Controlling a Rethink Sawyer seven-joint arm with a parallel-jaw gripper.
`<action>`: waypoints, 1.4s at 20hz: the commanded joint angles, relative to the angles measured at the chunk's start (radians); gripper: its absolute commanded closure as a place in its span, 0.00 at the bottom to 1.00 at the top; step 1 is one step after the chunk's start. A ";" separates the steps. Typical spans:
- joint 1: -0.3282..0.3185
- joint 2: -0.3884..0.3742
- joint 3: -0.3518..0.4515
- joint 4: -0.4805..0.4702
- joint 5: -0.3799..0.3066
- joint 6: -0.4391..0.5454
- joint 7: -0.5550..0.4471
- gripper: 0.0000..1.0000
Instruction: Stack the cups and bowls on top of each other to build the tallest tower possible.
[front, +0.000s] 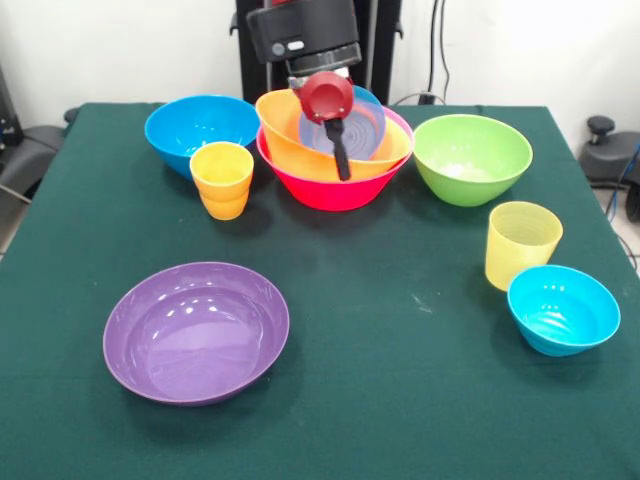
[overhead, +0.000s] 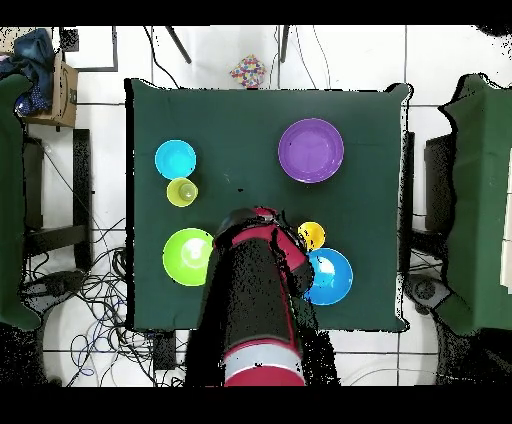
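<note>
The tower stands at the back middle in the front view: a large pink bowl (front: 333, 188) with a large orange bowl (front: 290, 135) nested in it. A small blue bowl (front: 362, 125) sits tilted inside the orange one. My gripper (front: 344, 172) hangs from above and reaches down into this pile, right at the tilted blue bowl. In the overhead view my arm (overhead: 255, 300) covers the pile. A yellow-orange cup (front: 222, 178) (overhead: 311, 236) and a ribbed pale yellow cup (front: 522, 243) (overhead: 182, 191) stand loose. No green cup is in view.
A medium blue bowl (front: 200, 125) (overhead: 335, 280) sits behind the orange cup. A green bowl (front: 471, 157) (overhead: 187, 256), a second small blue bowl (front: 562, 308) (overhead: 175, 159) and a wide purple bowl (front: 196, 330) (overhead: 311, 150) stand apart on the green table (front: 400, 400).
</note>
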 joint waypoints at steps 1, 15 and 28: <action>0.104 0.108 -0.204 -0.160 -0.118 -0.086 0.276 1.00; 0.140 0.157 -0.389 -0.310 -0.198 -0.364 0.291 1.00; 0.139 0.124 -0.425 -0.426 -0.020 -0.594 0.646 0.00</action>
